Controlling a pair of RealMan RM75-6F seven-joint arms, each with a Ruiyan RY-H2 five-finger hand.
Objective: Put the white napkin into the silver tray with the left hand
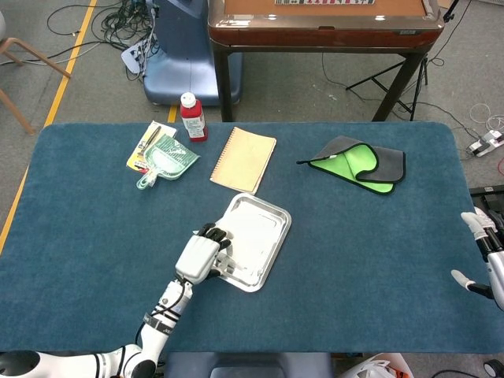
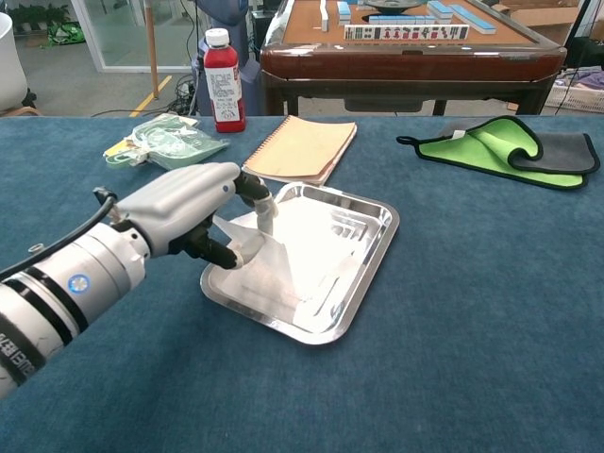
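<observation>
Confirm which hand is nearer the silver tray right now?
Left. The left hand is at the silver tray's near-left edge, fingers on the white napkin inside it. The right hand hangs off the table's far right edge.
</observation>
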